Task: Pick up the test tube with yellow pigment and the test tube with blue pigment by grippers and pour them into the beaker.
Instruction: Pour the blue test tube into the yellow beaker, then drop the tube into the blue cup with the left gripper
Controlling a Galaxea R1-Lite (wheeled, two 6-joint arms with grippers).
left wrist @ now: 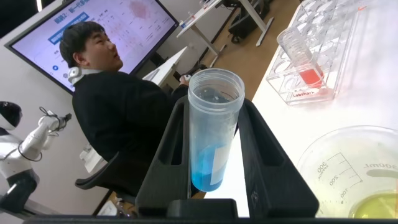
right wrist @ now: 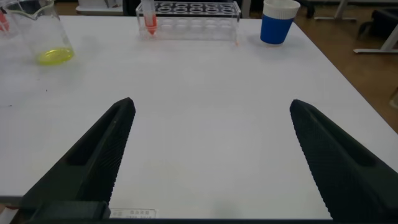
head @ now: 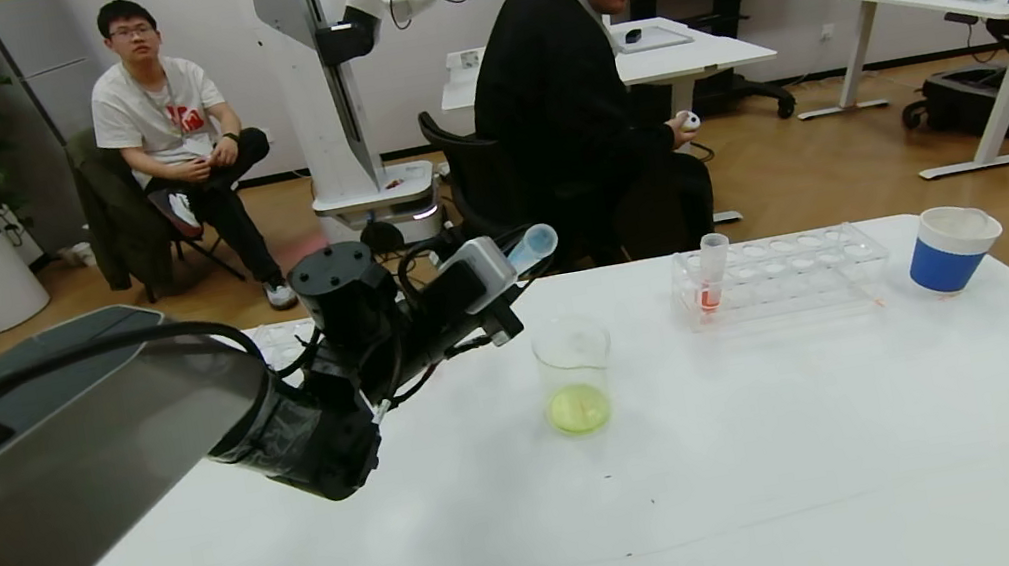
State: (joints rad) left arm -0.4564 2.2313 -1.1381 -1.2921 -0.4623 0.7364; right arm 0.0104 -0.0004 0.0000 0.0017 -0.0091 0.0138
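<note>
My left gripper [head: 514, 276] is shut on the test tube with blue pigment [left wrist: 211, 130], held above the table just left of and above the beaker [head: 575, 373]. The tube leans with its open mouth [head: 534, 243] up and to the right, and the blue liquid sits at its rounded end between the fingers [left wrist: 267, 155]. The beaker holds yellow-green liquid at its bottom and also shows in the left wrist view [left wrist: 354, 174] and the right wrist view [right wrist: 43, 37]. My right gripper [right wrist: 211, 109] is open and empty low over the table's near part. The test tube with yellow pigment is out of view.
A clear rack [head: 795, 262] stands at the table's far side with one tube of orange-red liquid [head: 711, 276] in its left end. A blue-and-white paper cup [head: 953, 247] stands at the far right. A second rack [head: 276, 344] shows behind my left arm. Two people sit beyond the table.
</note>
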